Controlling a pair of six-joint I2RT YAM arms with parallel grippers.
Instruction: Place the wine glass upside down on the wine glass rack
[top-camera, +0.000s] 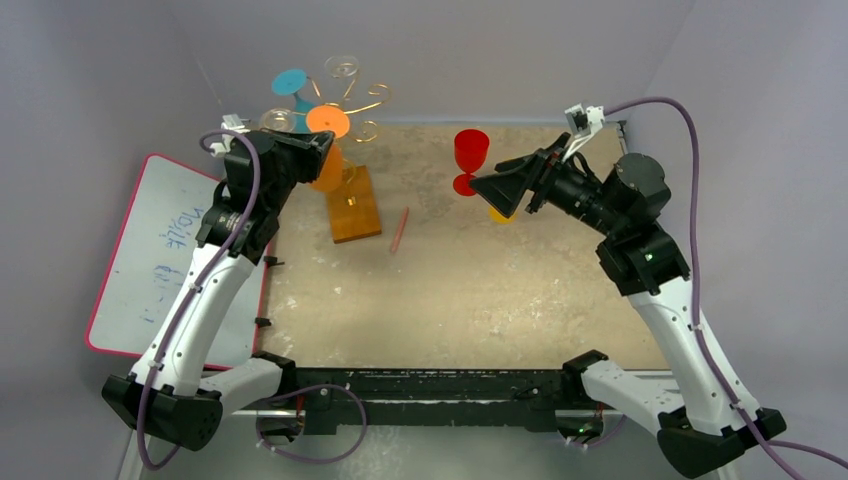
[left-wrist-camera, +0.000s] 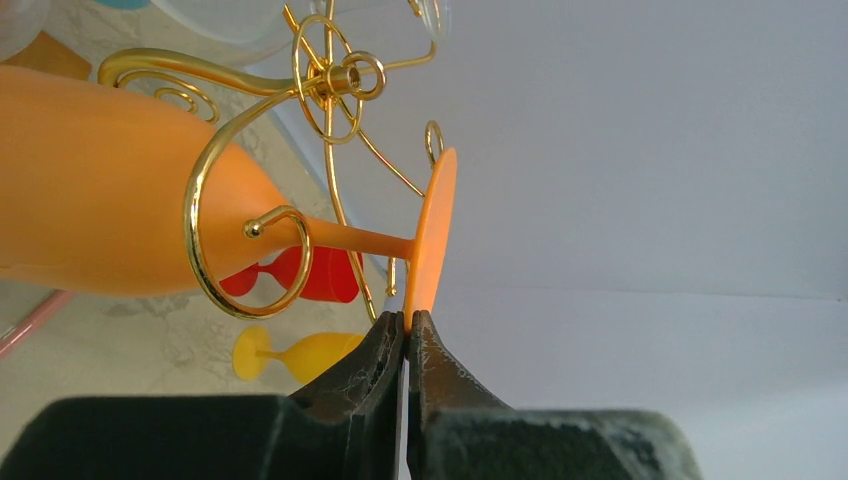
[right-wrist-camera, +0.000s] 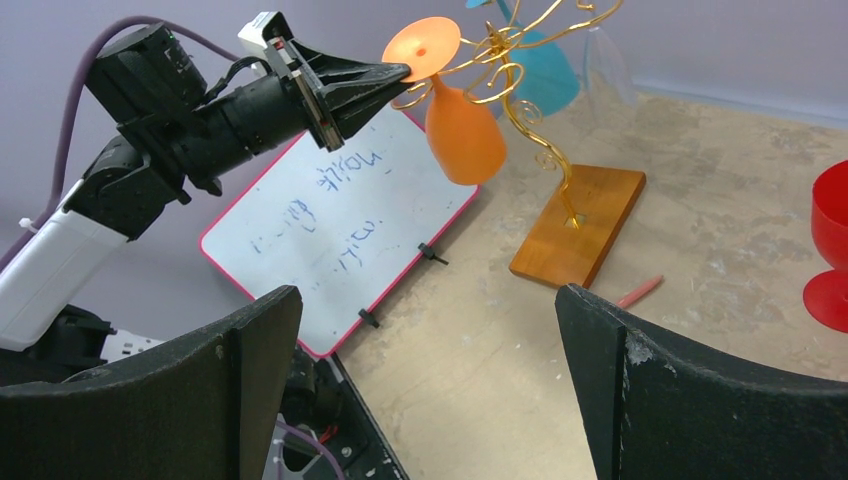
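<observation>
Bowl-down and slightly tilted, the wine glass (right-wrist-camera: 462, 135) hangs in the rack (right-wrist-camera: 580, 225), left pincer (left-wrist-camera: 407, 320) clenching its foot, right pincer (right-wrist-camera: 425, 300) released; whiteboard (right-wrist-camera: 330, 230) scribble hard to read.

The only writing is on the whiteboard (top-camera: 160, 262) (right-wrist-camera: 330, 225), which has a pink rim and lies at the left of the surface. It is a few lines of blue marker handwriting, partly faint and smeared and hard to read. No labels, brands or numbers can be made out elsewhere.
</observation>
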